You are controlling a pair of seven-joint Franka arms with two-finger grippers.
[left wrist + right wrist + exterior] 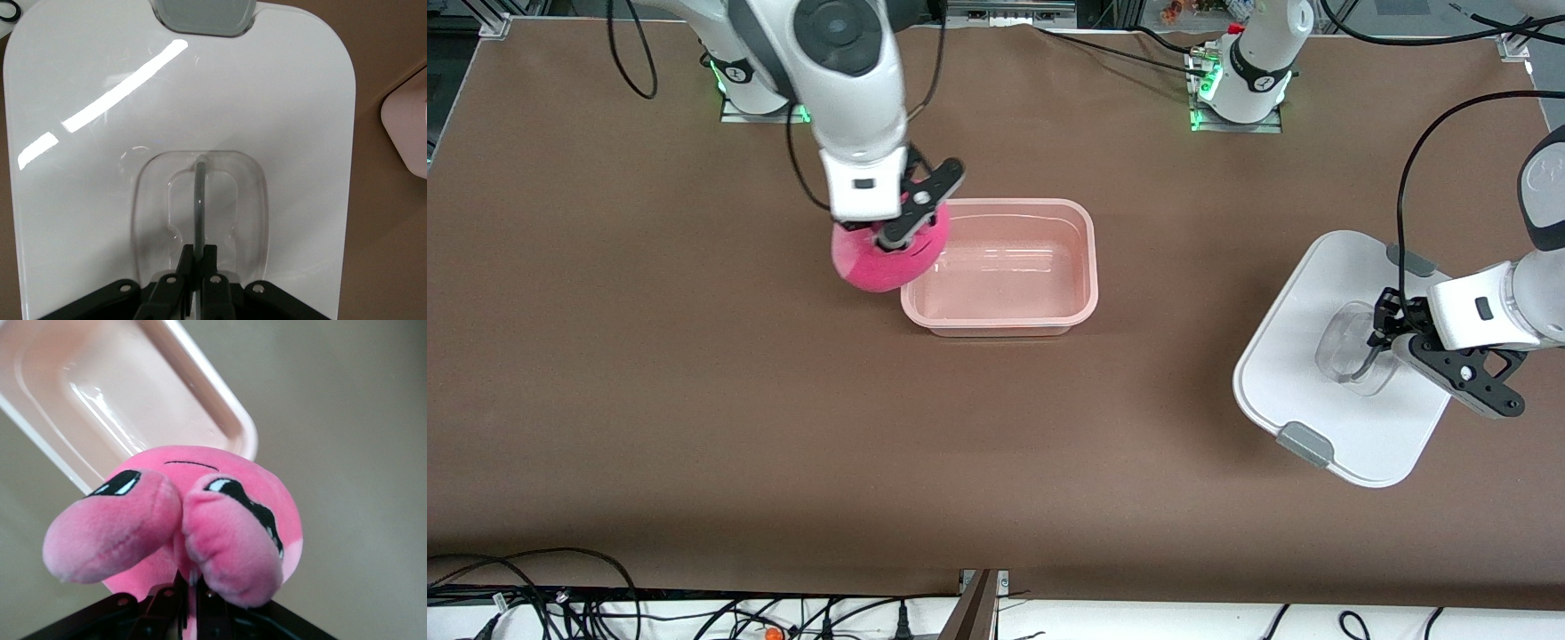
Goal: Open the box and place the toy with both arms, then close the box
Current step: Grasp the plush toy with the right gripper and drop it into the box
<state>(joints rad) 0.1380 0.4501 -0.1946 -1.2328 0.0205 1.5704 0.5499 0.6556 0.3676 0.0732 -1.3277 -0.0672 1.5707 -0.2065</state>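
Note:
The box (1089, 258) is a pink translucent tub, open and empty, in the middle of the table. My right gripper (898, 233) is shut on the toy (880, 262), a hot-pink plush. It hangs over the box's rim at the right arm's end. In the right wrist view the toy (220, 473) dangles from the gripper (191, 583) above the tub (100, 387). The white lid (1316, 293) is at the left arm's end. My left gripper (1380, 342) is shut on its grey handle (199, 200) inside the clear recess. The lid is held up off the table.
Brown mat covers the table. The arms' base plates (756, 107) (1236, 116) stand along the edge farthest from the front camera. Black cables (534, 596) lie past the nearest edge. The lid has grey clips (1305, 444). A corner of the tub (407, 127) shows in the left wrist view.

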